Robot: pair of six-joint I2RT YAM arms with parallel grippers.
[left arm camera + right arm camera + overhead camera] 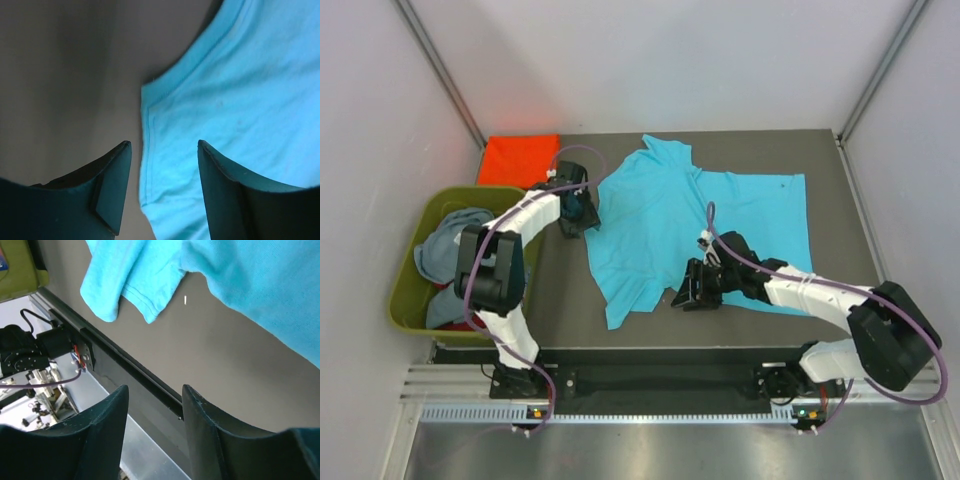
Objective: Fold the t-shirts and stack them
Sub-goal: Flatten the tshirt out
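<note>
1. The turquoise shirt (700,225) lies spread, front down or up I cannot tell, across the middle and right of the counter (560,300). Its collar end points to the left and one sleeve points toward the near edge.
2. The orange-red shirt (520,158) lies folded flat at the far left corner of the counter, apart from the turquoise one.
3. The grey-blue shirt (450,245) sits crumpled in the tub (405,290), which stands off the counter's left edge.
4. The left fingers (582,215) hang at the turquoise shirt's left edge, near its sleeve.
5. In the left wrist view the left fingers (112,195) stand spread. The shirt's stitched hem (150,150) runs between the two tips, with bare counter (75,75) to one side. Whether the tips touch the cloth cannot be told.
6. The right fingers (688,290) are low over the counter beside the shirt's near side, close to the near sleeve.
7. In the right wrist view the right fingers (100,430) stand apart with nothing between them. They are above the bare counter (240,370) by its near edge, and the shirt's sleeve (125,285) lies beyond the tips, not touched.
</note>
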